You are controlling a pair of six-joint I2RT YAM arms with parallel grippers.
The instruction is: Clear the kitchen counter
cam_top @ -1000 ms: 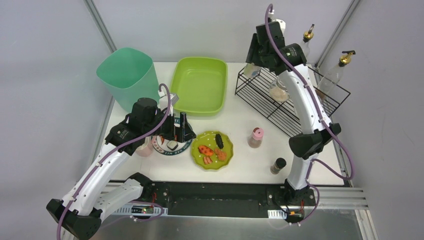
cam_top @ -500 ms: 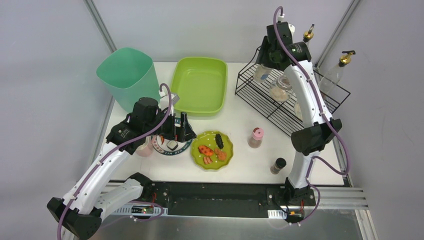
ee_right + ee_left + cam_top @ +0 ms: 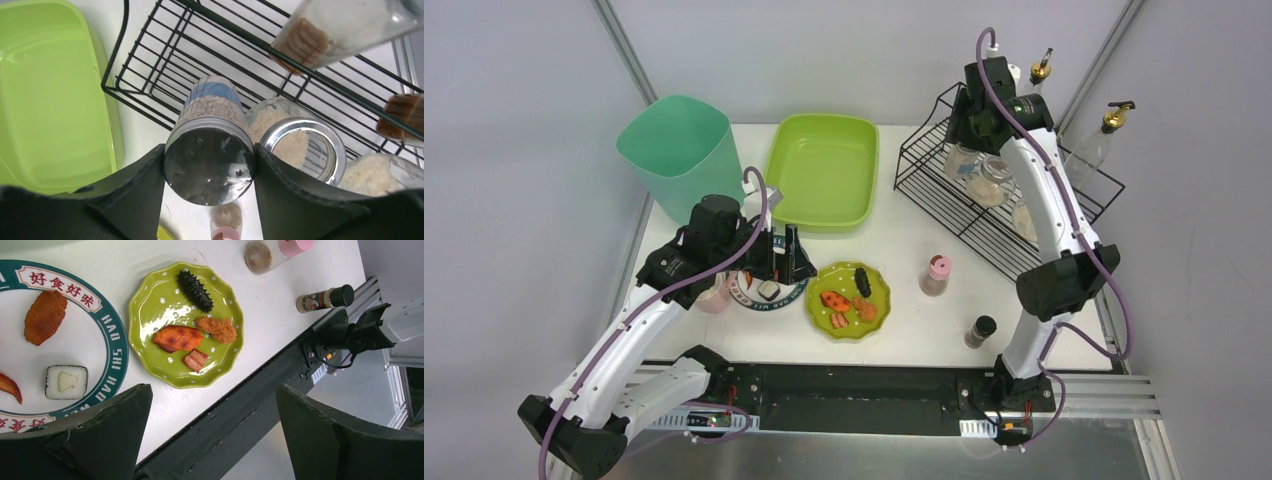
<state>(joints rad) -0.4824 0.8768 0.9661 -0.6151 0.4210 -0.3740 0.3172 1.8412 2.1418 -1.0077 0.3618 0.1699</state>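
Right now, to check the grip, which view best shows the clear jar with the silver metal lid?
The right wrist view: the clear silver-lidded jar fills the frame's middle, its lid end pinched in the right end effector. The top external view shows it small, partly under the right arm. The left wrist view misses it.

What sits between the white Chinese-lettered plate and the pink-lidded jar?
The green scalloped plate, holding four food pieces, lies between the white plate and the pink-lidded jar; the top view shows it.
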